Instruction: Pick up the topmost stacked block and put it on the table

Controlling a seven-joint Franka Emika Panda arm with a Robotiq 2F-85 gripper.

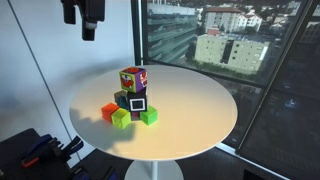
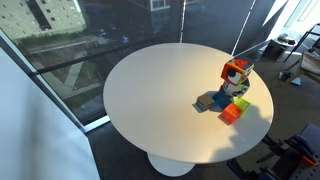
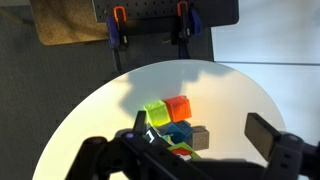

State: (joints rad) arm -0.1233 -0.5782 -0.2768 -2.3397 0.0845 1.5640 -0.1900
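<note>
The topmost stacked block [image 1: 133, 78] is a multicoloured cube on top of a dark cube with a white square outline [image 1: 137, 102], near the middle of the round white table [image 1: 200, 100]. It also shows in an exterior view [image 2: 235, 71]. In the wrist view its green and red top [image 3: 180, 151] lies partly hidden under the gripper body. My gripper [image 1: 88, 33] hangs well above the table, up and to the side of the stack. In the wrist view its fingers [image 3: 205, 138] are wide apart and empty.
An orange cube [image 1: 110, 110] and two green cubes [image 1: 121, 118] [image 1: 149, 116] sit at the stack's foot. In the wrist view a green cube [image 3: 156, 112] and an orange cube [image 3: 180, 107] lie beside it. Windows stand behind the table; clamps [image 3: 118, 20] at its near side.
</note>
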